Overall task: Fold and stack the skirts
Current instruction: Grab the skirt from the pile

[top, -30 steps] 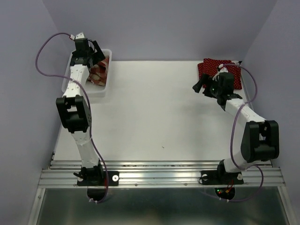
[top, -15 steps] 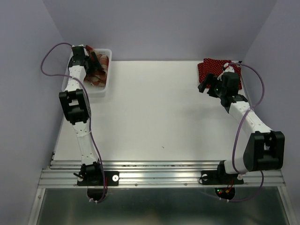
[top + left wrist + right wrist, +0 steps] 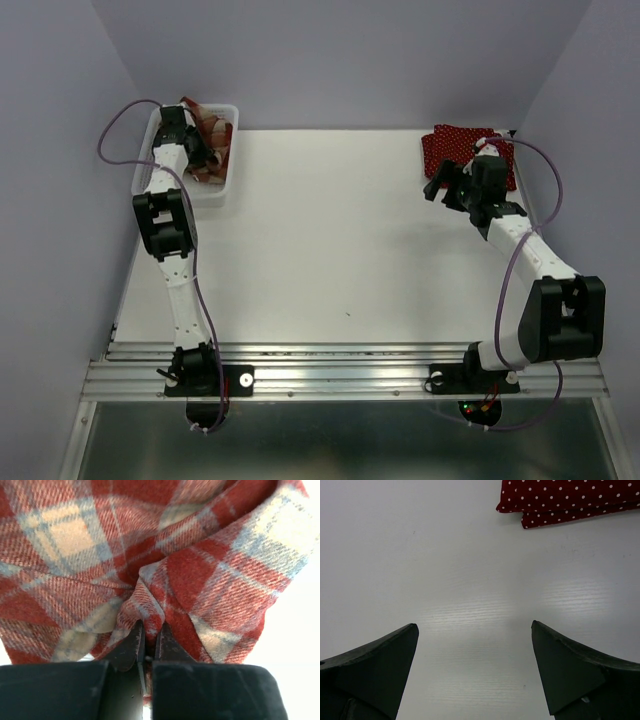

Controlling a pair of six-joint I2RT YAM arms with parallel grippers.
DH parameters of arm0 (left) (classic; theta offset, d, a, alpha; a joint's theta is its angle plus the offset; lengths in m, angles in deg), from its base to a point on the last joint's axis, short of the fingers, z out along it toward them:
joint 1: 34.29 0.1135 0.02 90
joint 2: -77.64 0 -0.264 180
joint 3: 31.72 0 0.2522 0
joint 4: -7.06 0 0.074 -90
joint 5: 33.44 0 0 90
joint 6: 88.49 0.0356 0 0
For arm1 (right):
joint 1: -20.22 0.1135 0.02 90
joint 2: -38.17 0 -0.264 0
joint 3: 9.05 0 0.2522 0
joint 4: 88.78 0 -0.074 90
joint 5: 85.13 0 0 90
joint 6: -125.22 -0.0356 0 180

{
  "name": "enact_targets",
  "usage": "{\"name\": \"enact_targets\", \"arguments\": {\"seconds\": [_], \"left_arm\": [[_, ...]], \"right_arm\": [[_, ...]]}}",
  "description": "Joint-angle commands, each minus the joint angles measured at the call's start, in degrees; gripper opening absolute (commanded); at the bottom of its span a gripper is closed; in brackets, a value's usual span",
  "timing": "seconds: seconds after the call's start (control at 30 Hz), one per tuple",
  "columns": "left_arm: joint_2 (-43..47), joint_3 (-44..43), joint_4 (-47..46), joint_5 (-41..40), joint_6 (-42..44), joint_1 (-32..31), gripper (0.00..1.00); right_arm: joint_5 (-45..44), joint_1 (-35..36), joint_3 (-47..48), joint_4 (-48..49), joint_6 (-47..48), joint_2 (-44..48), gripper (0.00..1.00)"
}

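The plaid skirt (image 3: 150,555) is being pinched at a raised fold by the left gripper (image 3: 147,647), which is closed tight on the cloth inside the white basket (image 3: 215,190) at the far left corner of the counter (image 3: 445,580). A second earlier this gripper was being held wide. The right gripper (image 3: 475,670) is being held fully apart and empty above the counter, with the stacked polka-dot skirts (image 3: 570,497) lying just beyond it, untouched.

plaid skirt (image 3: 200,580): fuzzy woven cloth; dotted skirts (image 3: 570,497): smooth cloth; table (image 3: 470,580): matt white w/ faint grain
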Motion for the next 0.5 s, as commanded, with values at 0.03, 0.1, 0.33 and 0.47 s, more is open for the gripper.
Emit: {"name": "enact_targets", "arguments": {"seconds": [0.03,0.1,0.33,0.47], "left_arm": [[8.4,1.9,-6.4,2.2,-2.8,1.1,0.0],[14.2,5.1,-10.4,1.5,-3.8,1.4,0.0],[28.3,3.6,-16.6,-0.1,-7.3,1.6,0.0],[34.4,-1.0,-20.3,2.1,-9.0,1.6,0.0]], "right_arm": [[-1.1,-0.2,1.4,0.1,1.1,-0.1,1.0],[0.3,-0.2,1.4,0.2,1.1,0.4,1.0],[2.8,-0.2,1.8,0.1,-2.1,3.6,1.0],[1.5,-0.2,1.5,0.1,-2.9,7.2,1.0]]}}
